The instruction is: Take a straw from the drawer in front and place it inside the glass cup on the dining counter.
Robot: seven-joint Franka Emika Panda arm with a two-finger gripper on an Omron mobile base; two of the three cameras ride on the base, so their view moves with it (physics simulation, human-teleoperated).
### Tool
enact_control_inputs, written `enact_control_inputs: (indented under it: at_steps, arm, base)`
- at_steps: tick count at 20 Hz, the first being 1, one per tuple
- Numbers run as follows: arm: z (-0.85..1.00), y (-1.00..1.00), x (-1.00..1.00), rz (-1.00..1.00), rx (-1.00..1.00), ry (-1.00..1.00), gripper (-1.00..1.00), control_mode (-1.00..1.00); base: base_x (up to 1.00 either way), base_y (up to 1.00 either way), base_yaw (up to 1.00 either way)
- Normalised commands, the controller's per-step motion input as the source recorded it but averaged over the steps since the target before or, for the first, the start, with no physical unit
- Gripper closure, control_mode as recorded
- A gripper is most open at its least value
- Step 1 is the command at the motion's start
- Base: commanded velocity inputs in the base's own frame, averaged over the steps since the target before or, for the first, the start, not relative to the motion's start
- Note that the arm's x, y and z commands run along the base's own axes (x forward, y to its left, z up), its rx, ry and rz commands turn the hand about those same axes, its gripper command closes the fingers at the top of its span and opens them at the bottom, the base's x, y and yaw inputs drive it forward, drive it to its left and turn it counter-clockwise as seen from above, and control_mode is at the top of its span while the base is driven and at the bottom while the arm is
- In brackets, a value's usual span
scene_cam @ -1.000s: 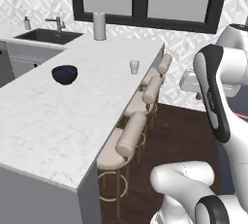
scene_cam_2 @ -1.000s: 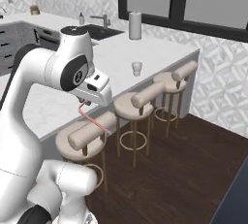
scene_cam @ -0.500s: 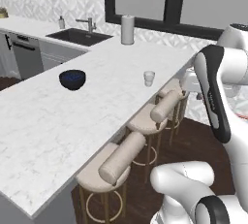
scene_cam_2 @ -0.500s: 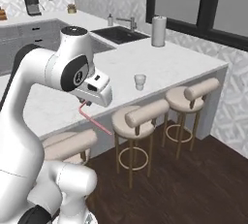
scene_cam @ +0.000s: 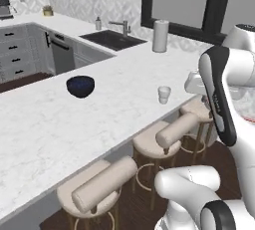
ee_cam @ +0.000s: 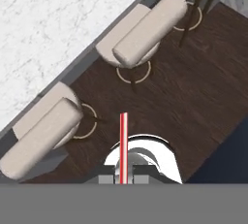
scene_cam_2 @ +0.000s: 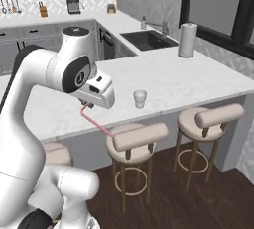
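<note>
Carry stage. The gripper (scene_cam_2: 87,105), left of centre in the right base view, pinched the straw (scene_cam_2: 99,123), which hung toward the stools (scene_cam_2: 135,136); insertion remained. The glass cup (scene_cam_2: 140,98) stood centre-frame on the dining counter (scene_cam_2: 198,82). Since 1 second earlier, both base views had swung, bringing the cup nearer.

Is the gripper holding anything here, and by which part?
Yes: the gripper is shut on the straw, pinching it at one end; the rest sticks out free.
</note>
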Motion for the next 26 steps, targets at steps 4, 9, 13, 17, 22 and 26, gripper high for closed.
enact_control_inputs:
  at_steps: [4,9,13,17,22,26]
  arm:
    - [0.00,0.00,0.00,0.00,0.00,0.00,1.00,1.00]
    - [0.00,0.00,0.00,0.00,0.00,0.00,1.00,1.00]
    - [0.00,0.00,0.00,0.00,0.00,0.00,1.00,1.00]
    - [0.00,0.00,0.00,0.00,0.00,0.00,1.00,1.00]
    - [0.00,0.00,0.00,0.00,0.00,0.00,1.00,1.00]
    - [0.00,0.00,0.00,0.00,0.00,0.00,1.00,1.00]
  base:
    - [0.12,-0.94,0.41]
    - [0.11,-0.91,0.42]
    - [0.24,-0.80,0.45]
    - [0.18,-0.74,0.49]
    - [0.41,-0.59,0.46]
    - [0.84,-0.24,0.33]
